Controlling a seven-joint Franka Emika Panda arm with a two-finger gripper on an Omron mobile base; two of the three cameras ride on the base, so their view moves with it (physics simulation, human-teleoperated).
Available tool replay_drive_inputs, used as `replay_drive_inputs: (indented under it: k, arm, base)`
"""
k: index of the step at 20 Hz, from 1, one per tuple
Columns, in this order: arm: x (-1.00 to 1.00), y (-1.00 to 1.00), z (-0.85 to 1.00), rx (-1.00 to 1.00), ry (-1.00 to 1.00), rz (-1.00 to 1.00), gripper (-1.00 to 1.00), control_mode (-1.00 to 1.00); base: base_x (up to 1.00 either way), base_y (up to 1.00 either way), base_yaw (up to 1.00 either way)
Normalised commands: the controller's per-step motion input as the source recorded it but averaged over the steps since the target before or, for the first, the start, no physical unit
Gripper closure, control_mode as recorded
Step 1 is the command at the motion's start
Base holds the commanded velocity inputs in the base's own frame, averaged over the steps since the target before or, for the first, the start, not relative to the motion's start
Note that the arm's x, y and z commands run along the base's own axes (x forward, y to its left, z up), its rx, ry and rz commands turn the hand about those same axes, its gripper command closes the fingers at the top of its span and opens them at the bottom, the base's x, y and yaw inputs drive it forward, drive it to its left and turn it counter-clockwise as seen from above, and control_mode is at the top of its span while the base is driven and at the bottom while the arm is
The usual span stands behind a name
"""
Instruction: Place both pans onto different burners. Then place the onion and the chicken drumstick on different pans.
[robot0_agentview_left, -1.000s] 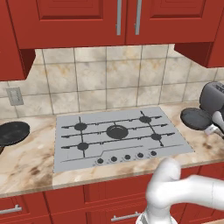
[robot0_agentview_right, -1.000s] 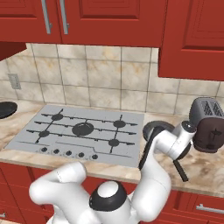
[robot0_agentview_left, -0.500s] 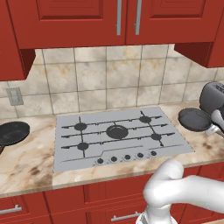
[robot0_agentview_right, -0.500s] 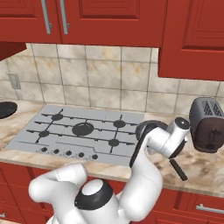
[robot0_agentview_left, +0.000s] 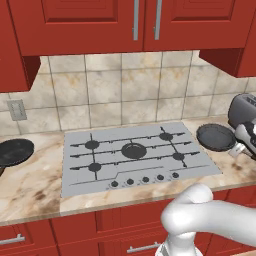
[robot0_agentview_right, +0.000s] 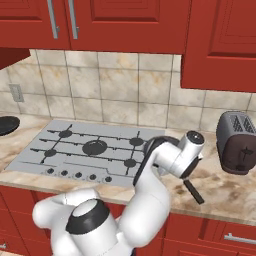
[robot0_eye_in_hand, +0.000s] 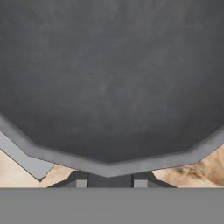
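Now clamped: claw (robot0_eye_in_hand: 106, 183) nearly closed on grey pan (robot0_agentview_left: 216, 137) near its handle root, pan just ahead, right of cooktop (robot0_agentview_left: 135, 152) over worktop (robot0_agentview_left: 30, 190). Could tilt or slip from so off-centre a grip, clipping grates.

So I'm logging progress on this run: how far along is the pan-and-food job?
Nothing looks finished: every burner on the cooktop is bare. In hand: the gripper is closed at the rim of the smaller dark-grey pan, just right of the cooktop. Left: set it on a burner, bring the wider black pan from the far-left counter to another, then onion and drumstick, one per pan.
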Motion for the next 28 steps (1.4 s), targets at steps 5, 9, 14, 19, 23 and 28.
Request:
replay_drive_inputs:
  k: [5, 9, 14, 19, 23, 28]
  arm:
    - [-0.01, 0.44, 0.11, 0.0, 0.0, 0.04, 1.0, -1.0]
    - [0.0, 0.24, 0.04, 0.0, 0.0, 0.02, 1.0, -1.0]
    - [0.0, 0.2, 0.01, 0.0, 0.0, 0.01, 1.0, -1.0]
    - [0.0, 0.23, 0.01, 0.0, 0.0, 0.02, 1.0, -1.0]
    - [0.0, 0.23, 0.05, 0.0, 0.0, 0.01, 1.0, -1.0]
    - [0.0, 0.22, 0.04, 0.0, 0.0, 0.01, 1.0, -1.0]
  base:
    - [0.0, 0.0, 0.0]
    - [0.0, 0.0, 0.0]
    - [0.0, 0.0, 0.0]
    - [0.0, 0.0, 0.0]
    - [0.0, 0.0, 0.0]
    - [0.0, 0.0, 0.0]
